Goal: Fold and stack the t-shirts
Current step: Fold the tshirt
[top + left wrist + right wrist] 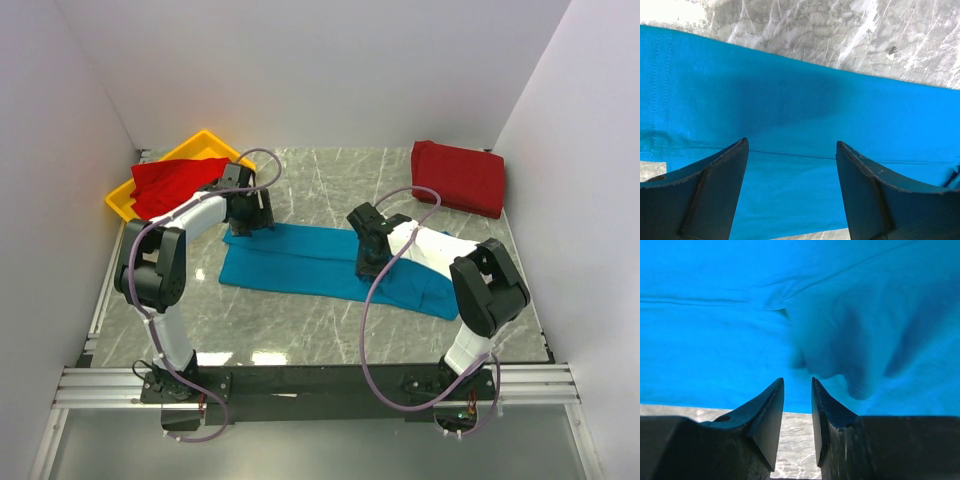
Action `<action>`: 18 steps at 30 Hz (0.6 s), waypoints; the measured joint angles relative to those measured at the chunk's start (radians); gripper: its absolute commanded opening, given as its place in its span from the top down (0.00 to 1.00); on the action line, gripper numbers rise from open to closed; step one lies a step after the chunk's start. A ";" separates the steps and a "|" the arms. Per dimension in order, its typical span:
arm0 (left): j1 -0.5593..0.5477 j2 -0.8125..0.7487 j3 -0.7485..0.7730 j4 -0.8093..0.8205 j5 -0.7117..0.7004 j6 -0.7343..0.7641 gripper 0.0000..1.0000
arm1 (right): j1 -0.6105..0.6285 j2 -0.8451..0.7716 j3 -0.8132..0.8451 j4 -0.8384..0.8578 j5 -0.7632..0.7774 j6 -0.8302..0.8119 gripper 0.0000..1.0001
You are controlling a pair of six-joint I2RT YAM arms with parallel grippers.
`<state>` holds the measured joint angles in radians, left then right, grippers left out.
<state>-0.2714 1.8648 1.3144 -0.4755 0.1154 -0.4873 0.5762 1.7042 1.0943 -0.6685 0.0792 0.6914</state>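
Note:
A teal-blue t-shirt (310, 262) lies folded into a long strip across the middle of the table. My left gripper (248, 218) hovers over its far left end with jaws wide open and empty; the blue cloth (790, 100) fills the left wrist view under the gripper (792, 142). My right gripper (368, 264) is low over the strip's middle. In the right wrist view the gripper (797, 380) stands at the cloth's (740, 330) near edge, jaws only narrowly apart, nothing between them. A folded red t-shirt (458, 176) lies at the back right. No green shirt shows.
A yellow tray (205, 138) at the back left holds a crumpled red shirt (168, 183). White walls close in the table on three sides. Bare marble (300, 320) lies in front of the blue shirt, with a metal rail at the near edge.

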 measured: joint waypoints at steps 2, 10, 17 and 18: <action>0.000 0.000 0.000 0.000 0.000 0.000 0.24 | 0.002 0.000 0.000 -0.010 0.018 0.004 0.64; 0.000 0.000 -0.002 0.000 0.000 0.000 0.24 | 0.004 0.000 0.000 -0.024 0.064 0.018 0.65; 0.000 0.000 -0.002 0.001 0.000 -0.003 0.24 | 0.004 0.027 0.000 -0.024 0.069 0.018 0.66; 0.000 0.000 -0.002 0.001 0.000 -0.003 0.24 | 0.004 0.035 0.000 -0.024 0.069 0.018 0.66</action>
<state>-0.2714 1.8648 1.3128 -0.4747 0.1158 -0.4908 0.5800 1.7393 1.0939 -0.6922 0.1486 0.7090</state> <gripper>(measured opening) 0.763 0.347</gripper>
